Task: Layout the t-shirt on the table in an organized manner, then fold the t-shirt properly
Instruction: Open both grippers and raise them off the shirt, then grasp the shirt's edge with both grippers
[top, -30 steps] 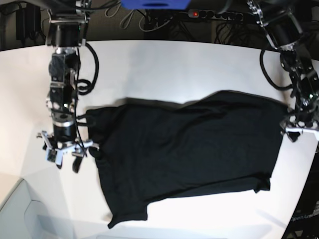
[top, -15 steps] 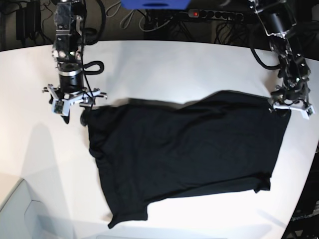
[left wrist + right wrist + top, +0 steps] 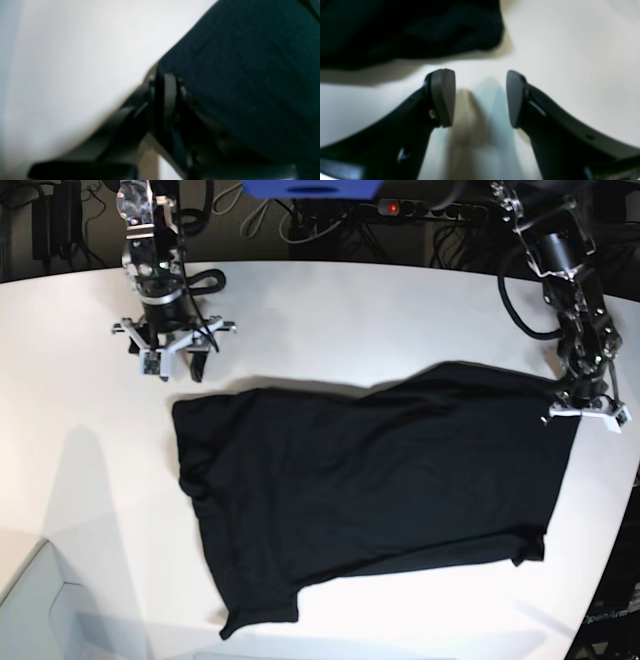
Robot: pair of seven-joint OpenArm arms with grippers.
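No fold made: t-shirt (image 3: 370,480) lay spread, rumpled, on bench (image 3: 330,310); left hand (image 3: 585,408) pinched its corner, right hand (image 3: 172,352) open, empty.

The white table (image 3: 330,310), its far edge curved, carries one thing: a black t-shirt (image 3: 370,490). It lies spread fairly flat across the middle toward the right edge, wrinkled, one sleeve reaching the near edge, with bare tabletop to its left and beyond it.
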